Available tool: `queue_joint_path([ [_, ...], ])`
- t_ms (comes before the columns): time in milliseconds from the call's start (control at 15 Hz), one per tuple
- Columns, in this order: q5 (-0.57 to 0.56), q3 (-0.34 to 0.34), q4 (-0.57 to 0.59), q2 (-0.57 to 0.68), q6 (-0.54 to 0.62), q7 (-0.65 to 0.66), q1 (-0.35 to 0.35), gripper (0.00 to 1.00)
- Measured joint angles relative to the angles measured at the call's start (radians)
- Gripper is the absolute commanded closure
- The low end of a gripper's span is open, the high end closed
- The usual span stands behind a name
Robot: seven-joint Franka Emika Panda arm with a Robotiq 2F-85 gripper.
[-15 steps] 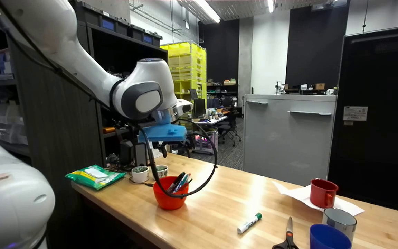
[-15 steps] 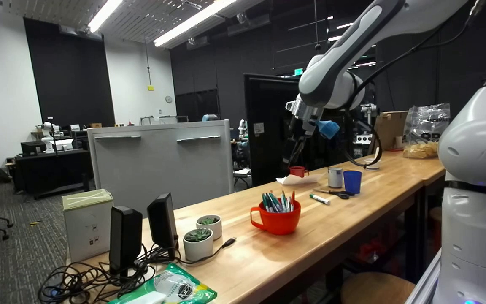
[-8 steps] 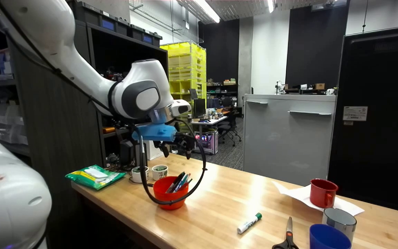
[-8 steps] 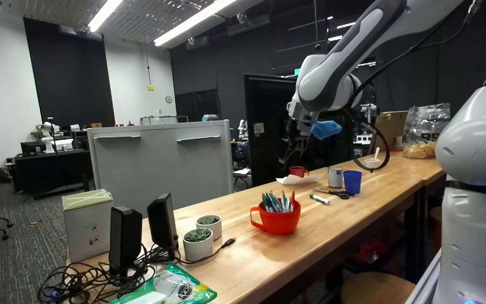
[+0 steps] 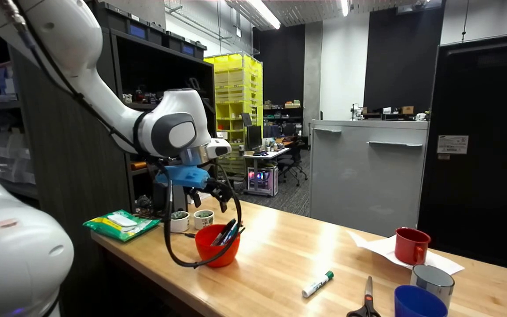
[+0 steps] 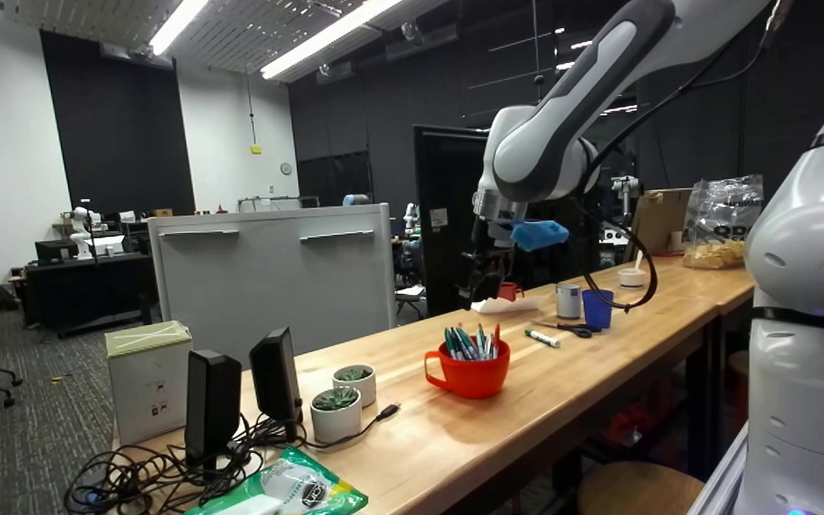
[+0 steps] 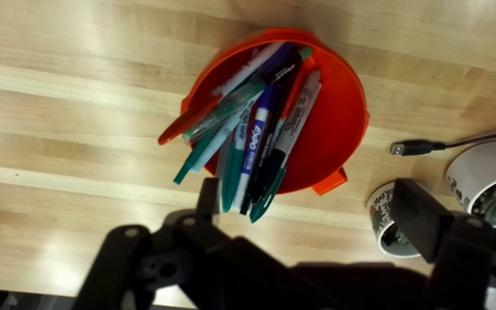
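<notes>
We see the pincer [image 5: 210, 206], its two sides spread apart, hanging near and higher than the orange-red cup [image 6: 475, 378] of pens [image 7: 254, 137] on the counter [image 5: 275, 259], potted succulents [image 6: 337, 420] near that cup, a marker [image 5: 318, 285] farther from it and scissors [image 5: 369, 299] farther again.

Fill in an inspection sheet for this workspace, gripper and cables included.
Surface: wooden tabletop, showing bright glare.
Work items: orange-red mug, upright, holding pens and markers, several sticking out over its rim.
Clutter: green-capped marker and scissors lying loose; blue cup, silver can, red mug on paper, two potted succulents, green packet.
Gripper: open, holding nothing, hanging above the tabletop.
Cables: USB cable by the succulents; cable tangle around speakers; black cable loop hanging from the arm.
Surroundings: grey partition, yellow shelving.
</notes>
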Motion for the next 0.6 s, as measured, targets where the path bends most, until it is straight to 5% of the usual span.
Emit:
queue_joint_path([
  [600, 0.125, 0.000, 0.000, 0.071, -0.006, 0.003, 0.080, 0.00],
])
